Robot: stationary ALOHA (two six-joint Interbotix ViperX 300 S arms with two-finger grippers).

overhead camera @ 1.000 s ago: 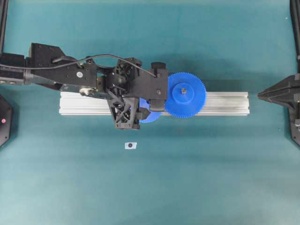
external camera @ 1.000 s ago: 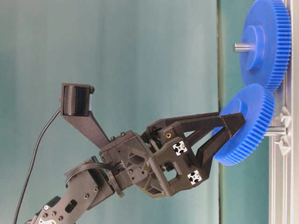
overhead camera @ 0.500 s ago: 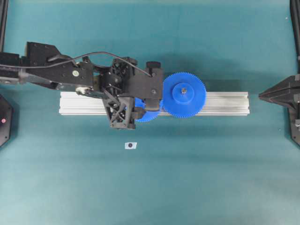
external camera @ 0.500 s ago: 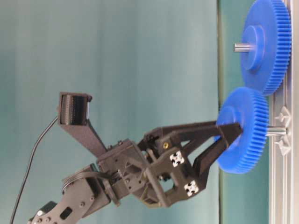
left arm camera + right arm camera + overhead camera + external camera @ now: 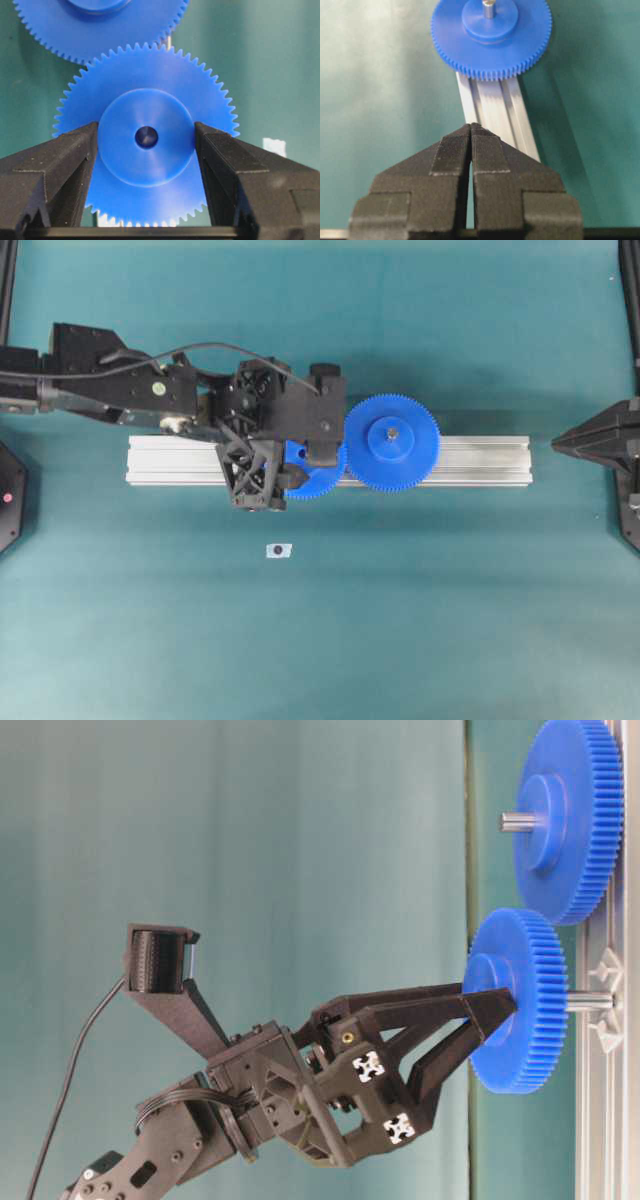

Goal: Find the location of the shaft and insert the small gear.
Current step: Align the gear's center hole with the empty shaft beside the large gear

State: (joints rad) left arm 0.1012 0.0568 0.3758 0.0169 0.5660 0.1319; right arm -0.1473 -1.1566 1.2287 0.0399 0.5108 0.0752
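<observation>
My left gripper (image 5: 488, 1012) is shut on the raised hub of the small gear (image 5: 520, 1000), a blue toothed disc held flat and parallel to the rail. The fingers (image 5: 75, 150) press on both sides of the hub (image 5: 145, 160). The shaft (image 5: 590, 1001), a thin silvery pin, stands on the rail directly behind the gear, in line with its centre hole. How far it enters the hole is hidden. From overhead, the left gripper (image 5: 308, 455) covers most of the small gear (image 5: 322, 480). My right gripper (image 5: 556, 443) rests shut at the right edge.
The larger blue gear (image 5: 392, 442) sits on its own pin on the ribbed aluminium rail (image 5: 480, 460), right beside the small gear and closer to the rail (image 5: 600, 1120). A small white tag (image 5: 279, 550) with a dark dot lies on the teal mat in front of the rail.
The left gripper has shifted a little left and toward the rail's far side. The small gear has gone from tilted to level and now sits in line with the shaft.
</observation>
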